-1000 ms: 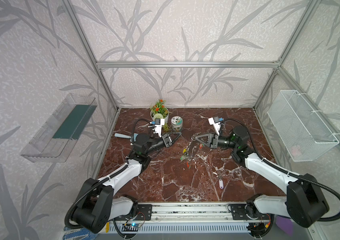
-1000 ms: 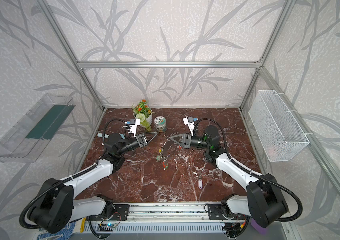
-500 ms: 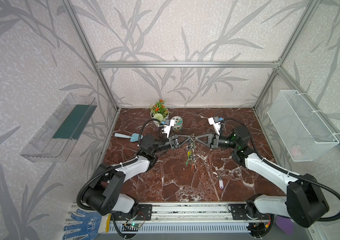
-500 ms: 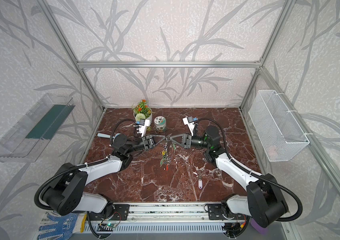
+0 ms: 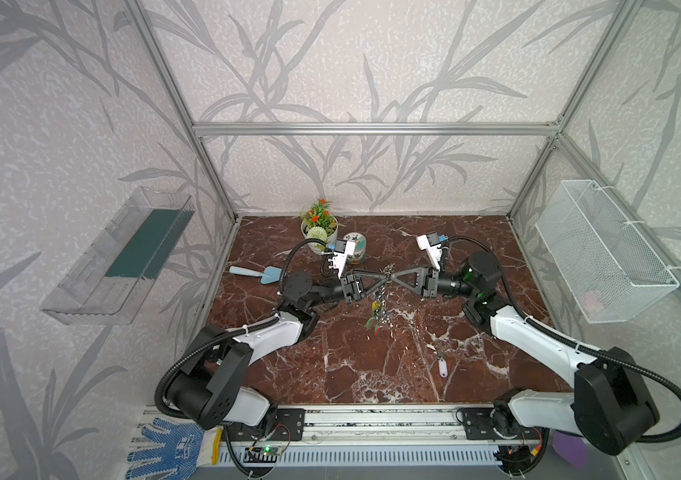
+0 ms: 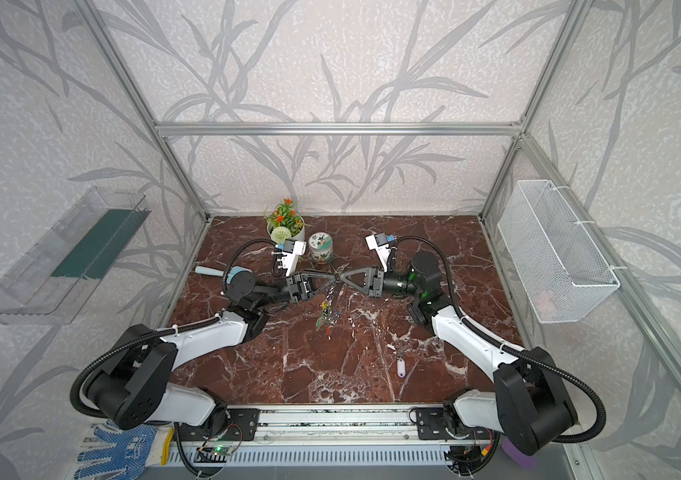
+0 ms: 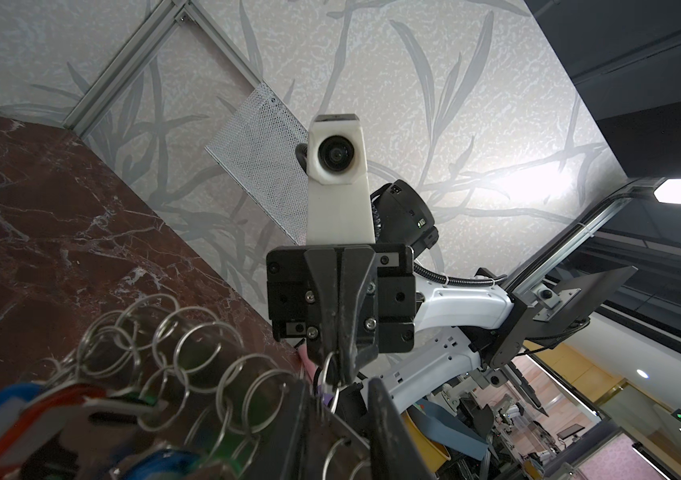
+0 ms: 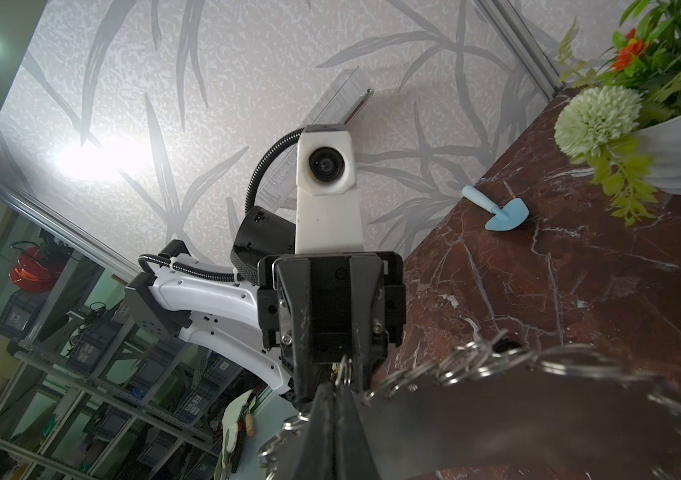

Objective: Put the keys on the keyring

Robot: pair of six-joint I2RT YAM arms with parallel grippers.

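Observation:
The keyring [image 5: 379, 305] [image 6: 329, 309], a grey metal plate edged with rings and coloured tags, hangs above the middle of the table. My right gripper [image 5: 393, 279] [image 8: 336, 388] is shut on its top edge. My left gripper [image 5: 383, 277] [image 7: 340, 390] meets it tip to tip from the other side. In the left wrist view the plate [image 7: 330, 440] fills the narrow gap between the left fingers. The keys [image 5: 441, 368] [image 6: 401, 368], with a pale oblong tag, lie alone on the marble toward the front right. Neither gripper is near them.
At the back stand a flower pot [image 5: 319, 232] and a small tin [image 5: 354, 247]. A blue trowel [image 5: 261, 274] lies behind the left arm. A mesh basket [image 5: 604, 257] hangs on the right wall and a clear shelf [image 5: 122, 257] on the left.
The right gripper has lifted the keyring off the table. The left gripper has swung right to meet it and has narrowed onto the plate.

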